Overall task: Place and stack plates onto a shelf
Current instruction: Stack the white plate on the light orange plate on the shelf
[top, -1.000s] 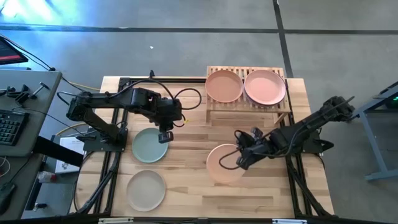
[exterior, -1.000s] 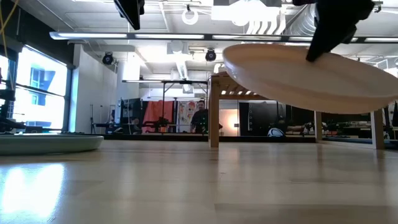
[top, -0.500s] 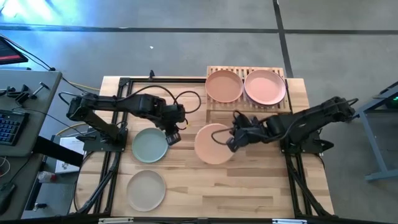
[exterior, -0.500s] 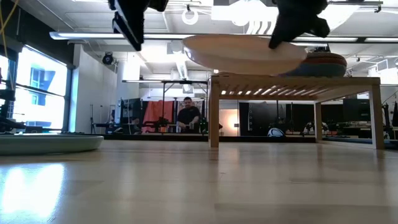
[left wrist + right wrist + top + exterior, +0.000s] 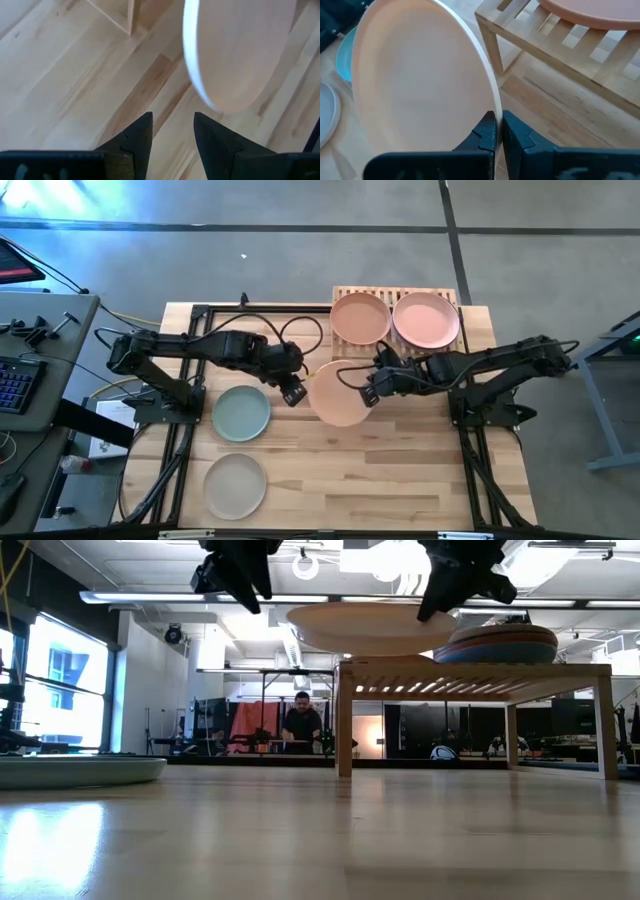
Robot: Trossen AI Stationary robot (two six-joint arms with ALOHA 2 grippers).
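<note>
The right gripper [image 5: 372,387], pressed shut on the rim of a round matte peach plate [image 5: 339,393], held that plate in the air just in front of the near-left corner of the low light bamboo slatted shelf [image 5: 340,350]. A second earlier the same plate had hung lower and nearer, tilted, over the middle of the plank-wood table [image 5: 400,470]; since then the right arm had carried it far and left, and the low view showed it levelled out, its underside about at the height of the shelf top. The left gripper [image 5: 291,392] had also changed: it had left the round sage green plate [image 5: 241,412], which lay flat on the table's left side, and had swung right to hover just beside the carried plate's left edge, its fingers [image 5: 135,137] partly open around nothing. On the shelf, a salmon-orange round plate [image 5: 360,318] topped the left stack and a pink round plate [image 5: 427,319] the right one; the low view showed a blue band within the right stack. A round beige plate [image 5: 235,484] lay untouched at the near left. Judging from this, the peach plate was in transit to a stack, and the open left gripper looked placed to steady it or take it over.
</note>
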